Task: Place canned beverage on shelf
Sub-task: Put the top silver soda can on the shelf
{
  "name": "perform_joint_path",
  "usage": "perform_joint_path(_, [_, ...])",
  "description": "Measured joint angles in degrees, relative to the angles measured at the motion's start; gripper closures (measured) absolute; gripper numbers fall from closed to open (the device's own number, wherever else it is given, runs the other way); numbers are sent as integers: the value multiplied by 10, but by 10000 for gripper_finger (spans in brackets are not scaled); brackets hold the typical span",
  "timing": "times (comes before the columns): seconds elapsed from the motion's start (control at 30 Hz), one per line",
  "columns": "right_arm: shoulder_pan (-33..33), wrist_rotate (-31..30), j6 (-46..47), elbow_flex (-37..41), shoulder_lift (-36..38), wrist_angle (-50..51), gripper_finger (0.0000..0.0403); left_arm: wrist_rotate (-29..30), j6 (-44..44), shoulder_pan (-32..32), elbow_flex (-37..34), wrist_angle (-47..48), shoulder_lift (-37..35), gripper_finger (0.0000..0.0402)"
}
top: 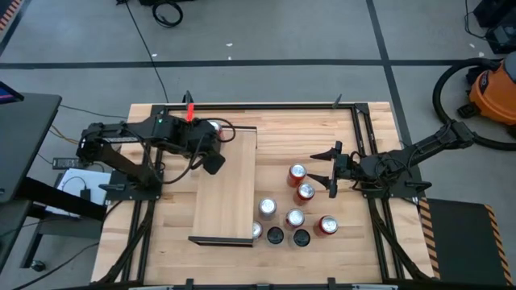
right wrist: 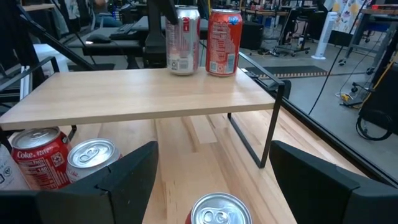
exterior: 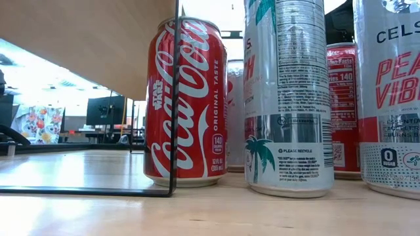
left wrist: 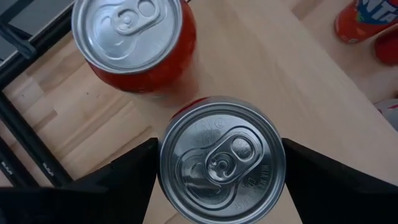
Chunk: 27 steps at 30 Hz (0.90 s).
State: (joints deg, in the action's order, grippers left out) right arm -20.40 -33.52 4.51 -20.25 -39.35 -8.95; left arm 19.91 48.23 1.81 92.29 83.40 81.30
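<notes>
The butcher-block table (top: 266, 121) carries the shelf (top: 226, 181), a pale board on a thin dark wire frame, running near to far left of the table's centre. The left arm reaches over the shelf's far end, where the left gripper (left wrist: 221, 163) has its jaws clamped on a silver-topped can (left wrist: 222, 160) standing upright on the board; a second can with red sides (left wrist: 132, 38) stands on the shelf just beside it, and the right wrist view shows the pair together at that far end. The right arm waits at the table's right side, the right gripper (top: 329, 171) with its jaws apart, pointing toward a group of cans (top: 295, 205) on the table to the right of the shelf; one red can (right wrist: 216, 216) stands below and beyond its fingertips. In the low view a red Coca-Cola can (exterior: 186, 101) stands just behind the shelf's wire leg (exterior: 174, 98), with a tall white can with a palm-tree print (exterior: 289, 98) just right of it.
</notes>
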Motion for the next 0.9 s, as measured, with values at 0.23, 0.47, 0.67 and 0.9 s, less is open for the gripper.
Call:
perform_joint_path(0.23, [0, 0, 0, 0, 0, 0, 85, 3, -11, 7, 0, 0, 1, 86])
perform_joint_path(0.47, [0, 0, 0, 0, 0, 0, 85, 3, -18, 7, 0, 0, 1, 85])
perform_joint_path(0.67, [0, 0, 0, 0, 0, 0, 85, -1, -33, 7, 0, -3, 1, 85])
perform_joint_path(0.9, [-5, 1, 2, 0, 0, -5, 85, -17, -34, 6, 0, -3, 1, 85])
